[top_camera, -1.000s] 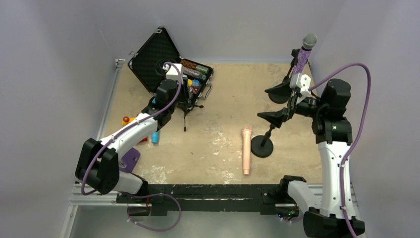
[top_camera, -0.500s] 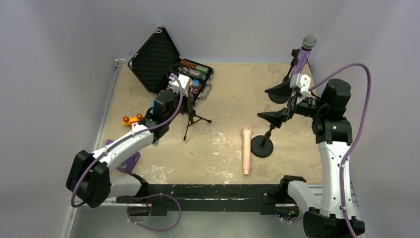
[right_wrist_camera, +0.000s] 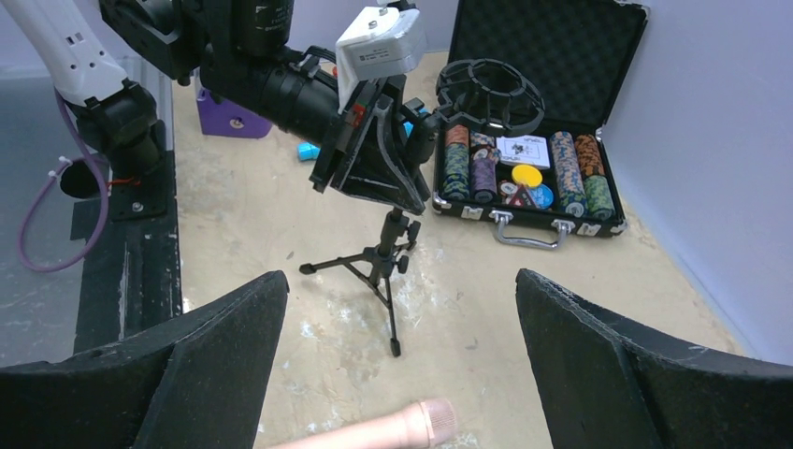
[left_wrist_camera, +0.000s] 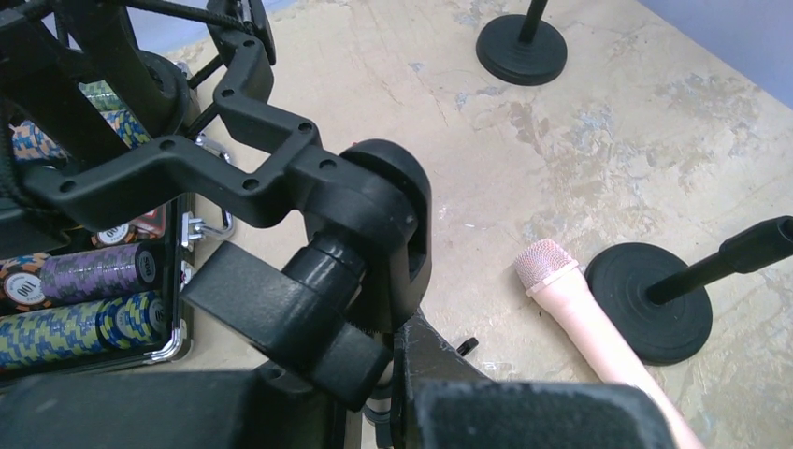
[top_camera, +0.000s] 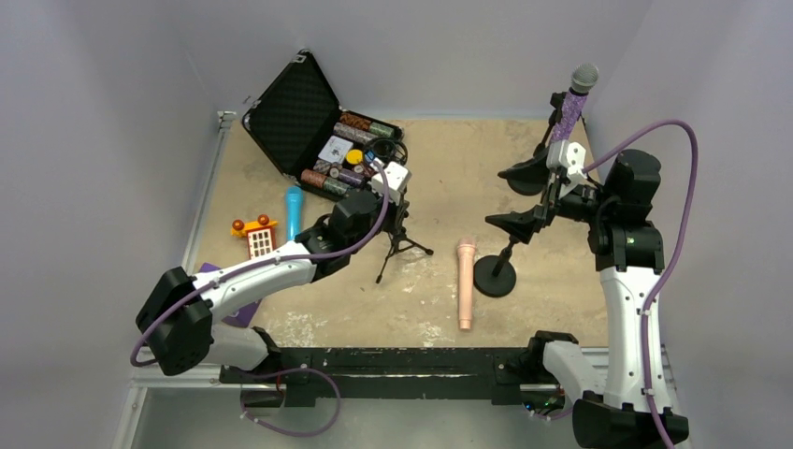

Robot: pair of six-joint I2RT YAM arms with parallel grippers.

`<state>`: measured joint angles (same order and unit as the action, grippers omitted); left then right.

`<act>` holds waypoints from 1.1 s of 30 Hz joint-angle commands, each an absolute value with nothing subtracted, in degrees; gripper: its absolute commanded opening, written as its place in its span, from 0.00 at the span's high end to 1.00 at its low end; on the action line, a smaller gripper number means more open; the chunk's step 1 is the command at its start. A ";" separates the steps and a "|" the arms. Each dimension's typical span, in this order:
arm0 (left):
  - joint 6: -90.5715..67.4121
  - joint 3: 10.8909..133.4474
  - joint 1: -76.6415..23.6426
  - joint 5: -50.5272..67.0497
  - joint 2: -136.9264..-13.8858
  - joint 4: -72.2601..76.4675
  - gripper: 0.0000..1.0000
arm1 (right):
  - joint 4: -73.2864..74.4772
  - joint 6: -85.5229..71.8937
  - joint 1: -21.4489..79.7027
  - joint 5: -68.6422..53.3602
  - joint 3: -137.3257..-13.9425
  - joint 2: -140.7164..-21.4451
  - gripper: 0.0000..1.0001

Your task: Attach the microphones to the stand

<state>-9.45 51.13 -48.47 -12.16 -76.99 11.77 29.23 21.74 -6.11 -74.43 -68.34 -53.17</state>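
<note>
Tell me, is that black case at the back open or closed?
Open. The black case has its lid raised, with rows of poker chips exposed inside.

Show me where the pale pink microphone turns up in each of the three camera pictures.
Top external: the pink microphone lies flat on the table, right of centre, head pointing away from the arms.
Left wrist: lower right, head up-left, beside a round black base.
Right wrist: bottom edge, centre; only its head end shows.
Shared landmark: the open black case of poker chips.
</note>
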 commanded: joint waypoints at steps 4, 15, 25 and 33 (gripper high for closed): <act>-13.84 52.30 -50.27 -12.47 -78.13 16.63 0.96 | 29.33 22.15 -6.06 -76.37 -68.27 -52.28 0.05; -15.99 47.37 -50.22 -8.36 -71.22 14.77 0.36 | 30.03 22.68 -6.02 -76.46 -68.55 -52.47 0.05; -15.24 38.32 -49.48 -1.09 -56.48 9.48 0.17 | 31.87 24.72 -6.06 -76.51 -68.73 -52.38 0.05; -14.86 35.88 -42.92 -0.26 -44.44 -4.58 0.08 | 32.84 26.00 -6.06 -76.64 -69.12 -52.93 0.05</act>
